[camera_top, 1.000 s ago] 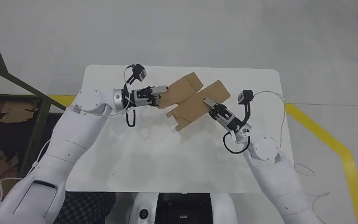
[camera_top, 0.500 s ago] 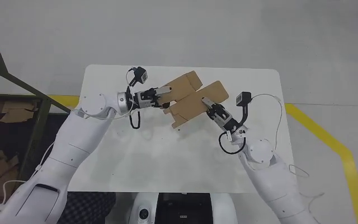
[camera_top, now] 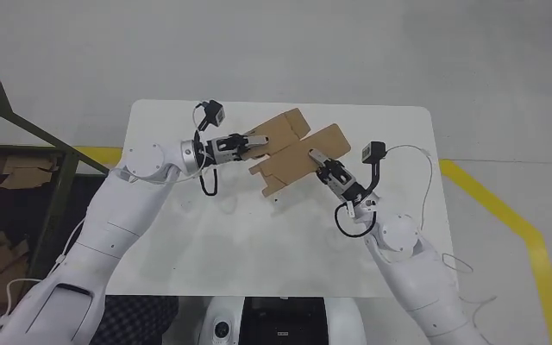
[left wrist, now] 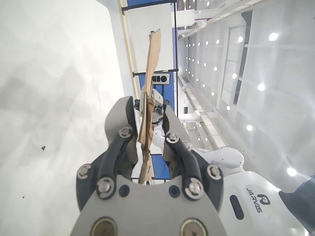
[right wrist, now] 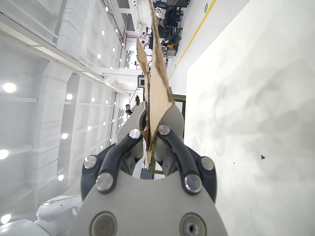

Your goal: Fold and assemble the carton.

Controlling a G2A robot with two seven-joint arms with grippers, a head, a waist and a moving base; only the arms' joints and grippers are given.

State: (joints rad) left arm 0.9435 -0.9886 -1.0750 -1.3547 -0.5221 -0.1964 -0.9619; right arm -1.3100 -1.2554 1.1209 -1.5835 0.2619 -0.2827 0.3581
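Cardboard carton, still flat, hangs above the far middle of the white surface. Left claw is closing on its left edge. Right claw is pinched tight on its near right edge.

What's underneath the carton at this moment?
The white table: the carton hangs above it, gripped by the right gripper only. The patch directly beneath is covered by cardboard, so anything small lying there cannot be seen.

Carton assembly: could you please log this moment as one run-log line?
carton above table, unassembled | right gripper: jaws shut on carton | left gripper: at opposite edge
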